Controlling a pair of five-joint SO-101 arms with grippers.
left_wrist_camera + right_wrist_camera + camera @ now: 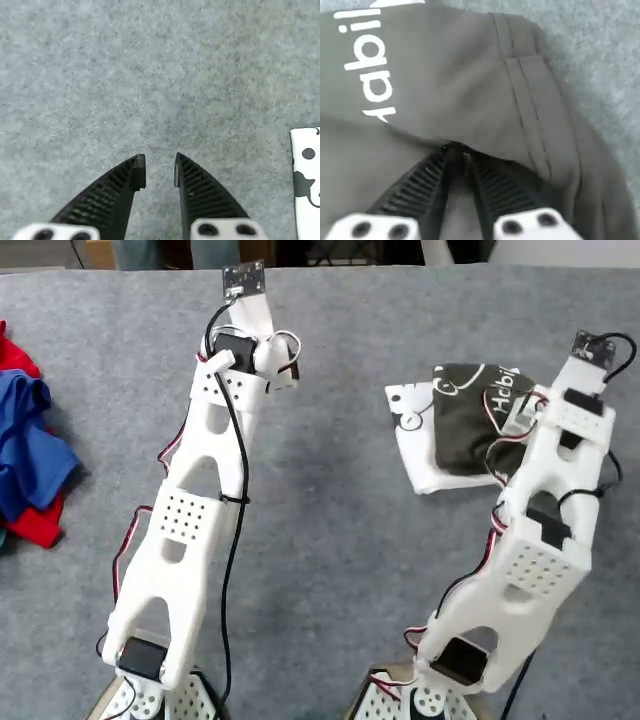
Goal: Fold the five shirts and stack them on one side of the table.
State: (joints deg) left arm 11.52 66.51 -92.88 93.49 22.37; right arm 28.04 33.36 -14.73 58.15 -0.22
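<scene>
A folded black shirt [468, 418] with white lettering lies on top of a folded white shirt [418, 465] at the right of the grey table. My right gripper [459, 152] presses down on the black shirt [470, 90], its fingers pinched together on a fold of the cloth. The right arm [545, 510] covers the stack's right edge. My left gripper [160, 172] hangs open over bare table, with the white shirt's patterned corner [306, 185] off to one side. The left arm [215, 430] stretches toward the far middle of the table. A crumpled blue shirt [28, 452] and a red shirt [32, 525] lie heaped at the left edge.
Grey felt covers the table [330, 540]. Open surface lies between the two arms and between the left arm and the heap. The table's far edge [400, 267] runs just beyond the left arm's wrist camera [245, 282].
</scene>
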